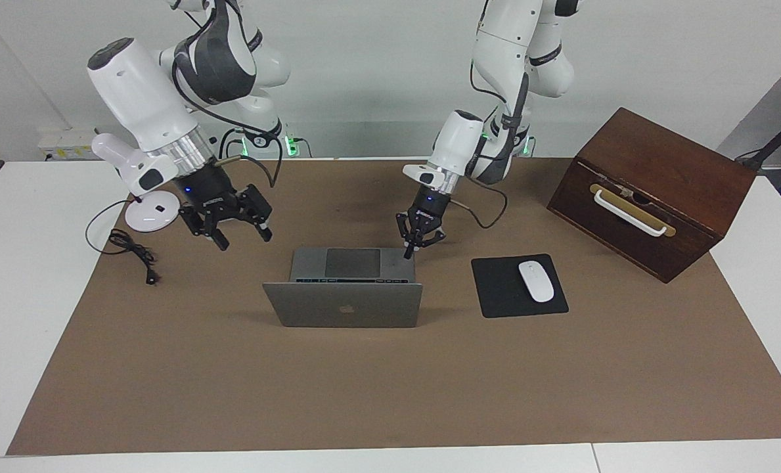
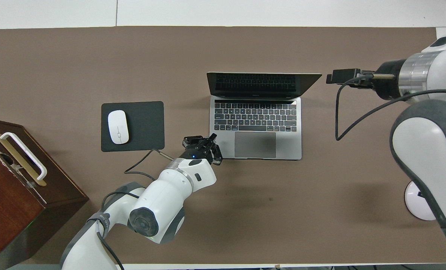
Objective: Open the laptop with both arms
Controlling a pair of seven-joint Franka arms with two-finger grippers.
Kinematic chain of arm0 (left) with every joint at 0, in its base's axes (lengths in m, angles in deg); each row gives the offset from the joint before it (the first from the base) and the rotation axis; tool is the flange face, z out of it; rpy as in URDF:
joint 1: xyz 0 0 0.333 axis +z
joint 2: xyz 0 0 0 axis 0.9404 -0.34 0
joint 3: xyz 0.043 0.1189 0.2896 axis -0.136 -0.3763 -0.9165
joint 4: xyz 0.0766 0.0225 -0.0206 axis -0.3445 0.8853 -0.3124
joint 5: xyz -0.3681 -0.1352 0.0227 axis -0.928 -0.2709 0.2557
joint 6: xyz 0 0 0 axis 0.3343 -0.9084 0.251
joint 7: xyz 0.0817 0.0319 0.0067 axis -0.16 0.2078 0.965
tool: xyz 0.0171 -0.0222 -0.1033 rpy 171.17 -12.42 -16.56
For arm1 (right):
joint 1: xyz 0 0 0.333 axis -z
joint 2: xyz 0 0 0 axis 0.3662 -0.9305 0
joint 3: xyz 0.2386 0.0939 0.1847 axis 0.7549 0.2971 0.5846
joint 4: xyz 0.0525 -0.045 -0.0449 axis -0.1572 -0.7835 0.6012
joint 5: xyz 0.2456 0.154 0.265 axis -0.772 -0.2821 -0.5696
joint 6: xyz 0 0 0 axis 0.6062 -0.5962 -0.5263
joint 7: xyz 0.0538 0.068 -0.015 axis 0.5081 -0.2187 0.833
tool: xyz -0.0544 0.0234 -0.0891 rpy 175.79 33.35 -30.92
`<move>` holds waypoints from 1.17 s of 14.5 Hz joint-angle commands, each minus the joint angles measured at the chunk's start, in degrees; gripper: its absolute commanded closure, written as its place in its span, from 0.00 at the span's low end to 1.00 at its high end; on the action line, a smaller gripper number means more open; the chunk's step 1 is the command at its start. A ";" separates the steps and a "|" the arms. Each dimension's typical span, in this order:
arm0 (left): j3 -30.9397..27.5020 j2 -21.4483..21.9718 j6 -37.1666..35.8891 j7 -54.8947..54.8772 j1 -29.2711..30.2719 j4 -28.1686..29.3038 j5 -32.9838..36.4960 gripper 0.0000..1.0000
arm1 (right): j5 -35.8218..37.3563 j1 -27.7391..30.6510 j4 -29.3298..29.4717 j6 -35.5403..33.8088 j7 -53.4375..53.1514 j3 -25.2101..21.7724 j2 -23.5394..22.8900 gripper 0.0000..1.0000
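The silver-grey laptop stands open in the middle of the brown mat, its lid upright with the apple logo facing away from the robots. The overhead view shows its keyboard and trackpad. My left gripper is down at the deck's corner nearest the robots, toward the left arm's end. Its fingers are spread and one fingertip touches the deck; it also shows in the overhead view. My right gripper is open and empty. It is raised over the mat beside the lid, toward the right arm's end.
A black mouse pad with a white mouse lies beside the laptop toward the left arm's end. A dark wooden box with a white handle stands at that end. A white round disc and a black cable lie at the right arm's end.
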 commanded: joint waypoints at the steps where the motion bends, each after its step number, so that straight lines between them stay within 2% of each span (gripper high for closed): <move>1: 0.23 4.94 -10.76 0.01 2.80 -2.68 -0.64 1.00 | 8.39 0.95 0.19 -7.06 1.41 0.58 3.71 0.00; 4: 0.23 8.46 -24.03 0.01 5.61 -8.12 -0.64 1.00 | 12.98 1.12 0.10 -12.87 2.19 -0.74 7.67 0.00; 7: 0.23 11.44 -35.81 0.01 8.77 -12.88 -0.56 1.00 | 13.60 3.14 -1.65 -17.02 3.78 -0.74 11.71 0.00; 12: 0.23 18.03 -59.80 -1.40 17.99 -21.66 2.85 1.00 | 13.52 4.38 -5.79 -16.76 3.17 -0.83 14.62 0.00; 14: 0.23 19.18 -67.19 -2.01 21.42 -24.83 5.41 1.00 | 13.43 4.46 -6.23 -16.76 1.86 -0.83 15.15 0.00; 17: 0.14 20.59 -74.68 -2.89 25.91 -27.65 5.51 1.00 | 13.51 4.46 -6.23 -16.76 0.09 -0.83 15.06 0.00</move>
